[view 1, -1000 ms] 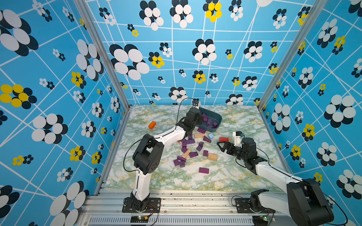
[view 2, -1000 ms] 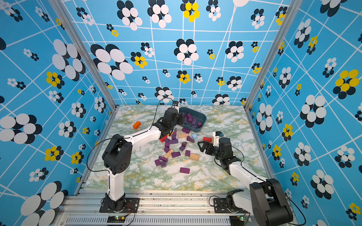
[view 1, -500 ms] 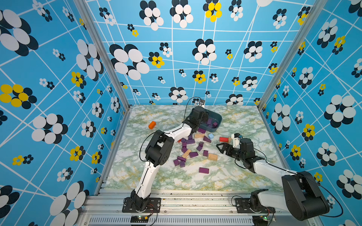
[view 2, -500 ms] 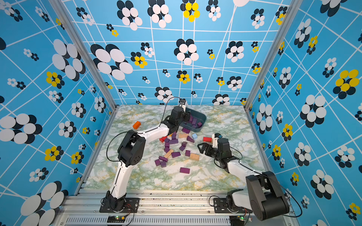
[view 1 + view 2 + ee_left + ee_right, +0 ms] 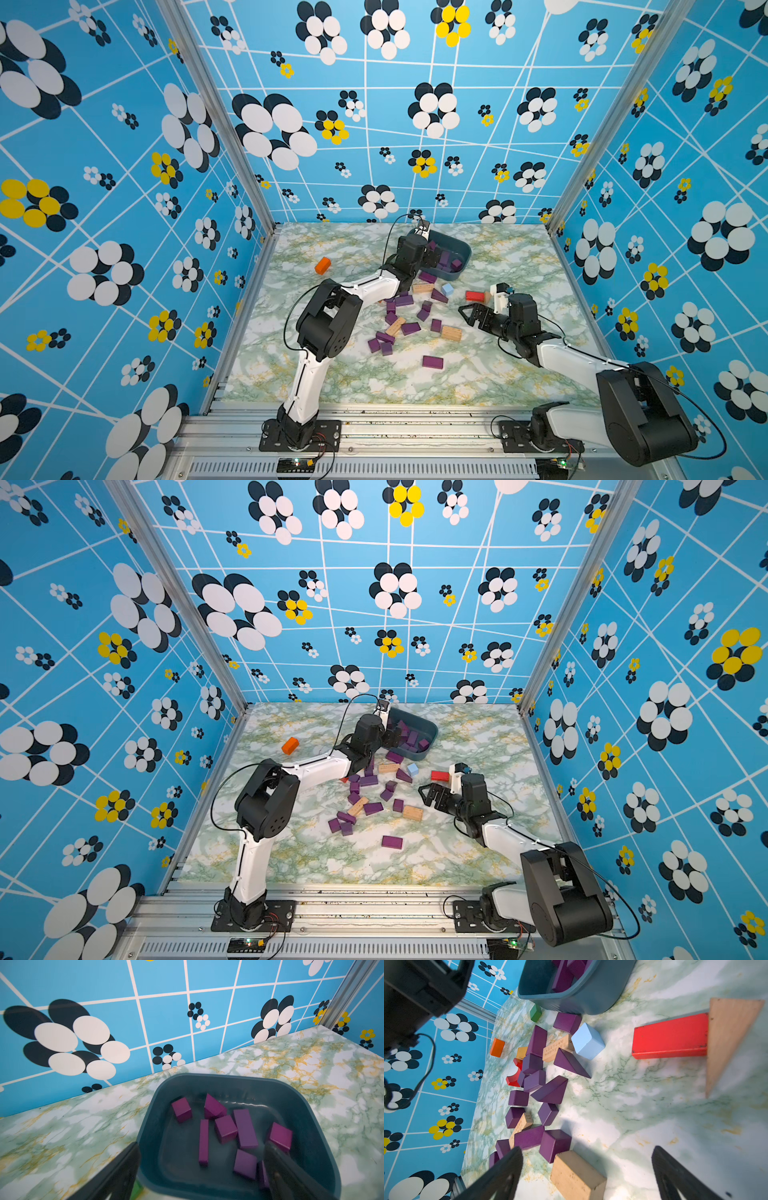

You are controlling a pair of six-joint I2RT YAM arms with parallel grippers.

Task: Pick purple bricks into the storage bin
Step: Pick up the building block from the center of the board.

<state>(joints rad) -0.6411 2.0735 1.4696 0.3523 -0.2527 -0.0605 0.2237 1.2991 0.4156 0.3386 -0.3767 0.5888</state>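
While both stand with fingers apart and empty, the left gripper (image 5: 201, 1146) straddles the bin (image 5: 239, 1076) wall, eight purple bricks (image 5: 225, 1131) lying between and past its fingers; at least thirteen more lie ahead of the right gripper (image 5: 586, 1150).

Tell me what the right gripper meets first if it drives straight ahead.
Likely bare table: the open right gripper points slightly down, past the tan block, though one finger may clip purple bricks; depth unclear.

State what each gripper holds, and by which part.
Nothing is held. The left gripper stands open over the storage bin; the right gripper is open too.
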